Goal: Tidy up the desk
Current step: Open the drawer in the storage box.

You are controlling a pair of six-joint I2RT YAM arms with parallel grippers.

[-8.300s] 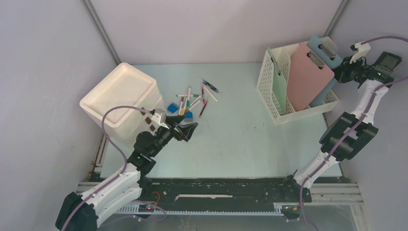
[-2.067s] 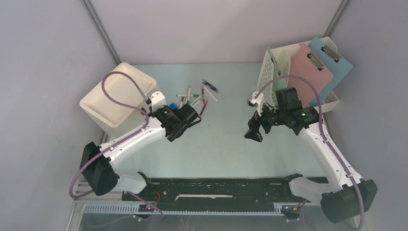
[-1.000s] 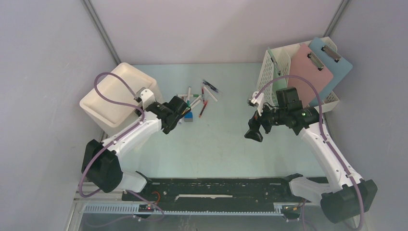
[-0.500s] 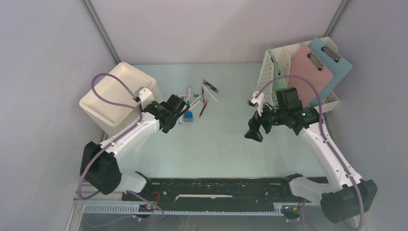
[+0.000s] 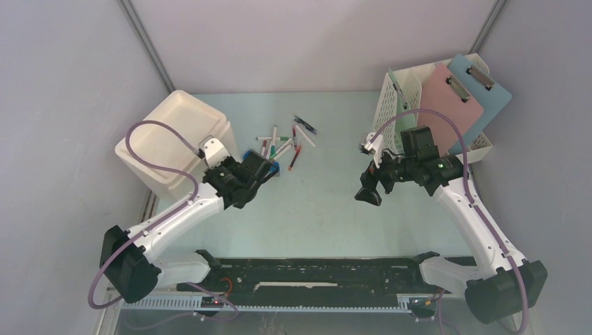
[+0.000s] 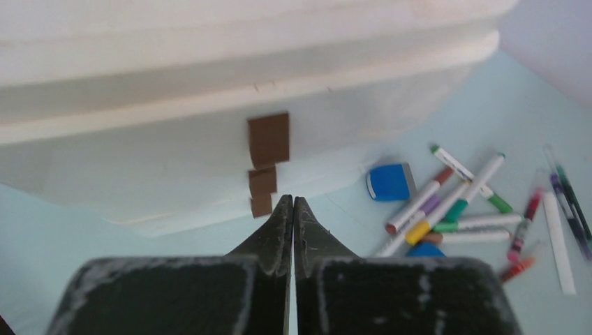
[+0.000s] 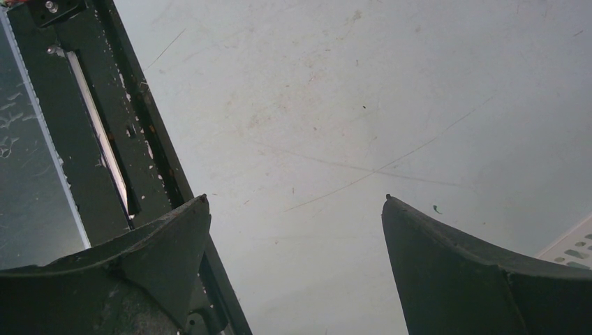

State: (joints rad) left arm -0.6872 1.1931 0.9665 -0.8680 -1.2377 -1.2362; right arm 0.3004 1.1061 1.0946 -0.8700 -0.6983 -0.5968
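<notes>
At the left of the desk, the pale green tabletop that fills the floor between the grey panels, the left gripper has its jaws pressed flat together with nothing between them. Their tips aim at the near wall of the white bin, just below its brown tape patches. That empty pinch is the main worry: if the arm travels to the bin as though loaded, nothing gets put away, and the blue block and the markers to its right are left lying out. Pushing forward with closed tips would shove the bin toward the left panel. The markers lie crossed in a loose heap, and their barrels look round, so a pinch on one would likely drag or roll its neighbours farther across the tabletop. On the right, the right gripper hangs over bare surface with jaws spread wide and empty, near the white perforated file rack. The pink clipboard and blue clipboard lean out of it toward the far right, so a careless sweep of that arm could tip them out
</notes>
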